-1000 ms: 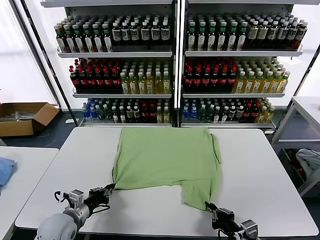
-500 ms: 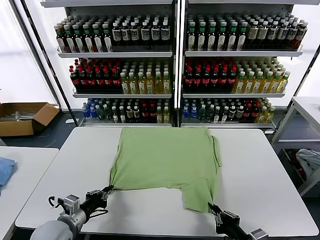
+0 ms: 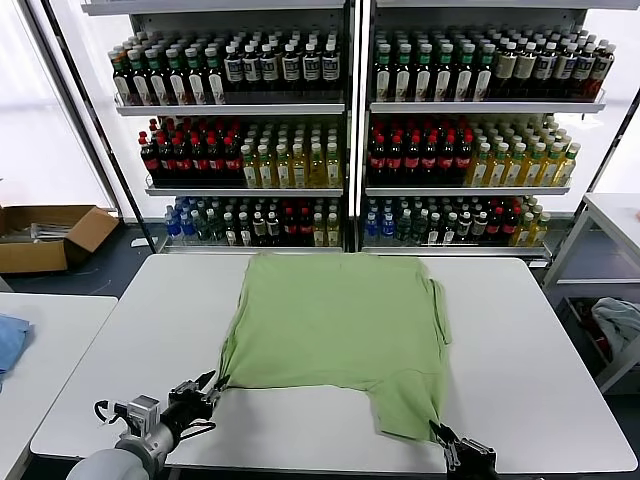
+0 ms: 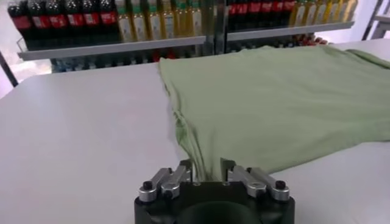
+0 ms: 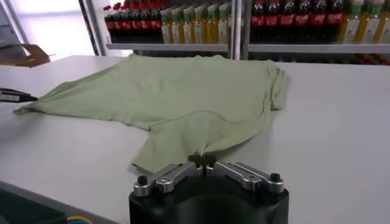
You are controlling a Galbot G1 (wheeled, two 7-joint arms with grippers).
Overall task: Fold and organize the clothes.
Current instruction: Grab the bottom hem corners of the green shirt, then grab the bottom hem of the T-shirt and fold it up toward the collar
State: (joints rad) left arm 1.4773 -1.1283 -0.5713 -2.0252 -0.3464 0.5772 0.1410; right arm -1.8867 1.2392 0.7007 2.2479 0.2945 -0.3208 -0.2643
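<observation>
Light green polo shirt [image 3: 340,335] spread plain side up on the white table [image 3: 520,350], nearer edge stretched toward the robot. Left gripper [image 4: 207,176] opening at the near left corner, right gripper [image 5: 202,161] pinched tight on the near right sleeve hem. Likely risks: thin fabric slipping from either pinch, or unequal pulling skewing the shirt and bunching it.

Shirt [image 3: 340,335] on table [image 3: 540,350] centre; left gripper [image 3: 208,383] at its 7 o'clock corner, right gripper [image 3: 440,432] at 5 o'clock corner; bottle shelves [image 3: 350,110] behind at 12; box [image 3: 45,235] at 10.
</observation>
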